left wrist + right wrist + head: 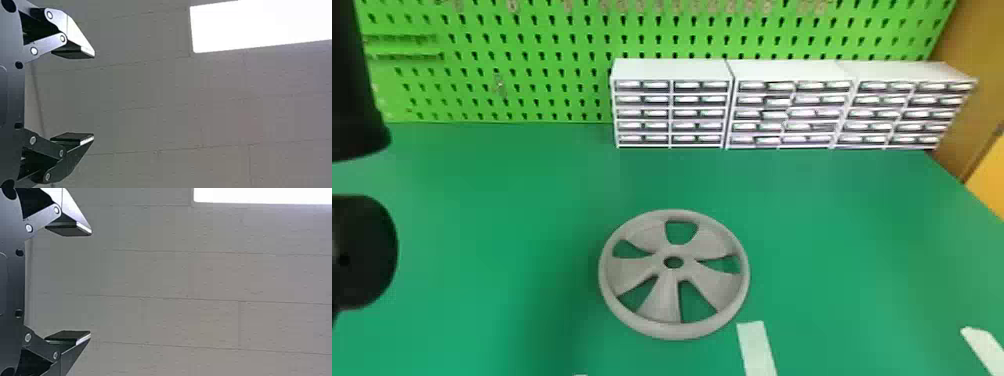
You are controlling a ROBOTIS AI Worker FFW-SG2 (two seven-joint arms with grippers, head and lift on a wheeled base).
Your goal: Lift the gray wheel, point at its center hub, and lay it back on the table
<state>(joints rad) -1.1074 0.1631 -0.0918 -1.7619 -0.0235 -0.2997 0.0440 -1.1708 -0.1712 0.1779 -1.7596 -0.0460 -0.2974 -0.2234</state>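
In the head view, the gray wheel lies flat on the green worktop, a little below the middle of the view. Five spokes run from its center hub to a raised rim, with green showing in the openings between them. The hub has a round hole through it. One white strip lies just beside the rim, toward the robot and to the right; another white strip sits well apart from it, farther right. At the back of the worktop, three white drawer units stand side by side in front of a green pegboard. At the left edge is the black left arm, well apart from the wheel; the rounded black piece below seems to be part of the same arm.

In the left wrist view, the left claw is open, its two fingers wide apart and their flat pads facing each other. Past them is a gray surface crossed by thin seams, with a bright rectangle set in it.

In the right wrist view, the right claw is open too, with a wide gap between its pads. Beyond it are similar gray seamed panels and a bright white patch.
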